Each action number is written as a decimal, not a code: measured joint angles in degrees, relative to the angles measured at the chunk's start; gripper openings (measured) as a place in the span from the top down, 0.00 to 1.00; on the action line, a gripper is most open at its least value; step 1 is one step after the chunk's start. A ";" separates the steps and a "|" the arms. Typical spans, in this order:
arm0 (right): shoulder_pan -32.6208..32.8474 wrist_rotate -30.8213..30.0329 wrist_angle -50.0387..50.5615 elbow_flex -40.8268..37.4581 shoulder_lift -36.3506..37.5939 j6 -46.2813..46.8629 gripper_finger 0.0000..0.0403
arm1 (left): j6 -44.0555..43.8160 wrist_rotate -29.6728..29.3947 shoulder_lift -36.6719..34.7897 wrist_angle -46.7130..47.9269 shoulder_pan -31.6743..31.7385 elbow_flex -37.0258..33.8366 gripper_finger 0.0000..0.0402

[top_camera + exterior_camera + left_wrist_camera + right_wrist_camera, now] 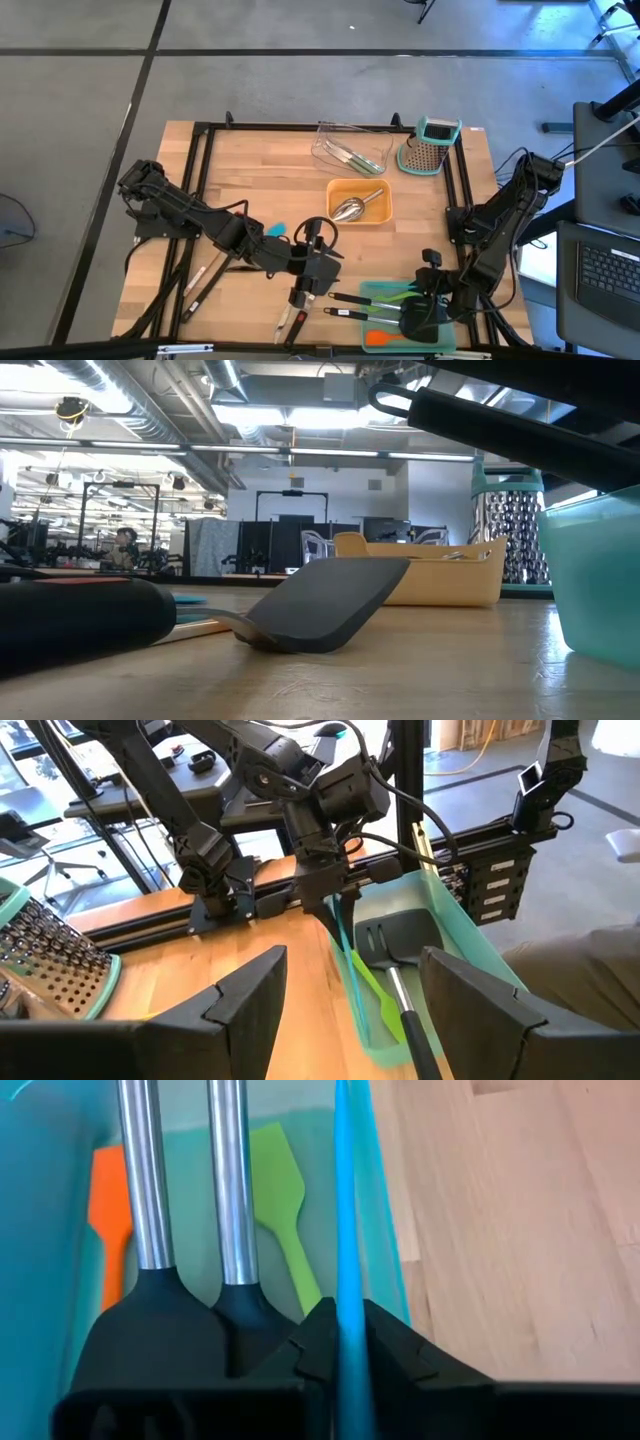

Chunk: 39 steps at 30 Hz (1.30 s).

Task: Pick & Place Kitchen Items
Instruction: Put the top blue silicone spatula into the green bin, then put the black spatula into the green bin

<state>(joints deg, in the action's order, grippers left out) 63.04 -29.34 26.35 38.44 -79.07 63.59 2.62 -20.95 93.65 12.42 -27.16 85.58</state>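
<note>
Kitchen items (345, 298) lie mostly along the near edge of the tabletop (250, 170). At the near right corner sits a teal tray (452, 322) holding two black spatulas (150, 1320) with steel handles, a green spatula (280, 1180) and an orange tool (110, 1210).

The right hand (432, 285) hangs over this tray, its arm bent down from the right edge and its fingers pointing into the tray. The fingers are closed on a thin blue tool (345, 1200), which slants down into the tray beside the green spatula.

Near the middle of the near edge, a black-handled tool with a red patch and a pale-handled tool lie on the wood. A few more thin utensils (200, 290) lie toward the near left corner.

The left arm stretches high over the tabletop from the left edge. The left hand (318, 268) is above the wood just beyond the black-handled and pale-handled tools and faces the teal tray. Its fingers are partly open with nothing between them. A small blue tool head (276, 230) shows just beside this arm.

Farther back, at mid-tabletop, an orange tray (380, 212) holds a steel scoop (348, 208). Toward the far edge a clear tray (325, 140) holds several long utensils (352, 155). A steel grater (432, 145) with a teal top stands at the far right corner.
</note>
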 joint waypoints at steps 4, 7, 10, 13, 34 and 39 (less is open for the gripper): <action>-0.04 0.00 0.02 0.00 0.00 0.00 0.84 | -0.36 0.00 0.00 0.51 0.00 0.00 0.44; -0.04 0.00 0.02 0.00 0.00 -0.02 0.83 | -0.38 0.00 0.00 0.71 0.00 0.00 0.44; -0.04 0.00 0.02 0.00 0.00 -0.14 0.82 | -0.38 0.00 0.00 0.71 0.00 0.00 0.44; -0.04 0.02 0.05 0.00 0.00 -0.17 0.82 | -0.39 0.00 0.02 0.71 0.00 0.00 0.44; -0.04 0.70 -2.60 0.96 0.00 -8.86 0.81 | -0.41 -4.30 0.02 2.09 0.00 0.00 0.44; -0.08 0.88 -2.73 4.44 0.00 -15.48 0.81 | -2.07 -7.05 0.02 5.24 0.00 0.00 0.44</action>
<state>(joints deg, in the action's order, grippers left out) 62.96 -28.46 23.62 42.87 -79.07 48.12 0.55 -28.00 93.67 17.66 -27.16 85.58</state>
